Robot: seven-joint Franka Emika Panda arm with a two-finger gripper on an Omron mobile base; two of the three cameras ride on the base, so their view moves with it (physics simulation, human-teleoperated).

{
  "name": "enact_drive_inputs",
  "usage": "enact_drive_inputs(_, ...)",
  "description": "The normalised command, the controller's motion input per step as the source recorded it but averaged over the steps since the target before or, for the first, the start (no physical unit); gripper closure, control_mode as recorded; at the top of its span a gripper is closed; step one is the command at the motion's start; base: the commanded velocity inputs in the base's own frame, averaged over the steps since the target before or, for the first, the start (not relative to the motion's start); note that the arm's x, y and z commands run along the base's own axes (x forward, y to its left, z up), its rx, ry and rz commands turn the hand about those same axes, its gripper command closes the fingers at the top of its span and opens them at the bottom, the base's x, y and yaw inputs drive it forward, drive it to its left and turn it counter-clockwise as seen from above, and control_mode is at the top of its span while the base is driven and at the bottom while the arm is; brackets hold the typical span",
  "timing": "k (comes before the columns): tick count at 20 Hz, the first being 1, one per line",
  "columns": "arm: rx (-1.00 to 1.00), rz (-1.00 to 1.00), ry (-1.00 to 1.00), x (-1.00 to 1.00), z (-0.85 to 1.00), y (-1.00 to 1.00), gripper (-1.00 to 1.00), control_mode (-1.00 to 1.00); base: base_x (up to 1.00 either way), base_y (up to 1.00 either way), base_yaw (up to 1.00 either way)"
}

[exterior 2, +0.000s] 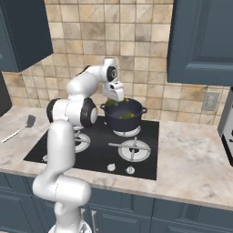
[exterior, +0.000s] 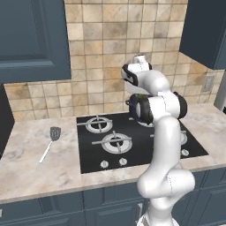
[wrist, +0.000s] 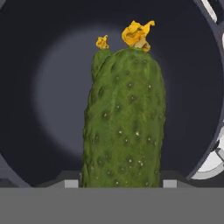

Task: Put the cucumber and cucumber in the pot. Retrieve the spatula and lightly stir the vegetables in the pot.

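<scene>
Your jaws are partly closed on a cucumber (wrist: 124, 127): in the hand view it stands up from between the finger tips at the bottom of the frame, its yellow tip at top centre, and it hangs over the dark bowl of the pot (wrist: 39, 109). A second cucumber (wrist: 99, 61) peeks out just behind the first, upper centre of that frame; it appears to lie in the pot already, though most of it is hidden.

In the right base view the gripper (exterior 2: 115, 101) hangs over the pot's left rim, centre of the frame, with green showing inside the pot. The pot sits on a back burner of the cooktop (exterior 2: 91, 157).

For the release, centre the cucumber over the bowl rather than the rim, lower it a little so it doesn't bounce, then open fully and lift straight up.

The spatula (exterior: 50, 143) lies on the counter (exterior: 26, 167) at the left of the left base view, well apart from the cooktop, untouched. That is your next pickup.
</scene>
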Motion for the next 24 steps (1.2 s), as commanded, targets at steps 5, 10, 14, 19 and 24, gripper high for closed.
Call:
enact_drive_inputs(5,0.00,0.00,0.00,0.23,-0.27,-0.02,1.00,-1.00,0.00,0.00,0.00)
enact_drive_inputs(10,0.00,0.00,0.06,0.25,-0.27,-0.02,-1.00,-1.00,0.00,0.00,0.00)
enact_drive_inputs(14,0.00,0.00,0.08,0.15,-0.33,-0.03,-1.00,-1.00,0.00,0.00,0.00)
enact_drive_inputs(19,0.00,0.00,0.09,0.16,-0.31,-0.09,-1.00,-1.00,0.00,0.00,0.00)
enact_drive_inputs(24,0.00,0.00,0.09,0.18,-0.20,-0.11,-1.00,-1.00,0.00,0.00,0.00)
